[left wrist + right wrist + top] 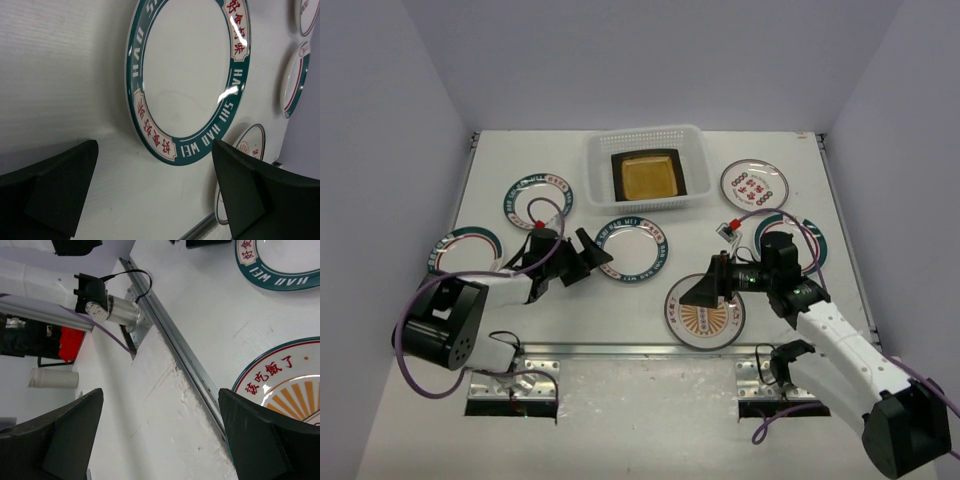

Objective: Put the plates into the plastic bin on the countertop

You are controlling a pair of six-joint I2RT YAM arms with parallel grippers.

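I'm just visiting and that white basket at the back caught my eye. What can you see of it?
The plastic bin is a white, translucent-looking rectangular basket with perforated lattice walls and a flared rim. It sits upright on the countertop, at the far middle. Inside lies one square amber plate with a dark rim, flat on the bottom. Nothing else touches the bin; the round plates lie apart from it.
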